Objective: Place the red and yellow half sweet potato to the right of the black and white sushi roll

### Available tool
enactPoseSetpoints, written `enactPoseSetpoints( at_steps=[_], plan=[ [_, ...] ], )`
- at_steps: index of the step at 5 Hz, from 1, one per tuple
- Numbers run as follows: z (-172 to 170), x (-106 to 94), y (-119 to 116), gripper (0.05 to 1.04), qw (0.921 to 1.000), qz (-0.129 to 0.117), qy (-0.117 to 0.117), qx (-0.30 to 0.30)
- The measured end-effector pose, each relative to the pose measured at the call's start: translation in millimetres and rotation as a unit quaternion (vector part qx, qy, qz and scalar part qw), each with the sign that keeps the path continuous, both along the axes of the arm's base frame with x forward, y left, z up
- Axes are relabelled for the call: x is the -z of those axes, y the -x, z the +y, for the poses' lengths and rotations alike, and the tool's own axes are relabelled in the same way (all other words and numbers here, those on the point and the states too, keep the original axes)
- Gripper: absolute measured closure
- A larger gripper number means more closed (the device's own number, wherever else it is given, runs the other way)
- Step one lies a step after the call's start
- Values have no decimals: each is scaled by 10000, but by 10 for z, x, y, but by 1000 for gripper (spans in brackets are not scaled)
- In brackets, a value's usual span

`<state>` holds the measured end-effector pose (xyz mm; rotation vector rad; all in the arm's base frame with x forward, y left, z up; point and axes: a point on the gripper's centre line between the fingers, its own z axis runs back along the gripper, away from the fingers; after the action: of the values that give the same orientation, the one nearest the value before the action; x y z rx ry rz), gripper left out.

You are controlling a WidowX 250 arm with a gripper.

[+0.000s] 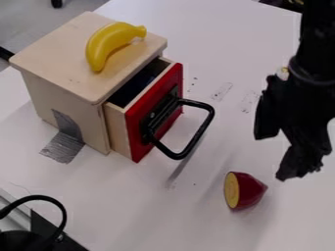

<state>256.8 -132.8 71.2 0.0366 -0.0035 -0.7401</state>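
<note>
gripper (pixel 274 156) hangs at right over the white table (pixel 157 215), fingers open, spread apart, nothing between them. red toy half (pixel 251 191) lies on the table just below and left of the fingertips, apart from them, yellow cut face turned left. wooden box (pixel 62 108) stands nearer the table's left edge, gray tape (pixel 62 147) running from its side onto the table. banana (pixel 105 43) on the box top, along the edge above the drawer (pixel 145 112). drawer partly out, red front, black handle (pixel 203 128) sticking out. something dark inside, can't tell what.
</note>
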Motion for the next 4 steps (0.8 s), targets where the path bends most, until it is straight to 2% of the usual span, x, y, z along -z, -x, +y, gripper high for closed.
enactPoseSetpoints(
  at_steps=[1, 2, 4],
  plan=[
    [56, 130, 144, 86, 9997, 244, -49, -35],
    [198, 226, 221, 86, 9990, 397, -193, -31],
    [349, 411, 243, 86, 9969, 600, -487, 121]
  ],
)
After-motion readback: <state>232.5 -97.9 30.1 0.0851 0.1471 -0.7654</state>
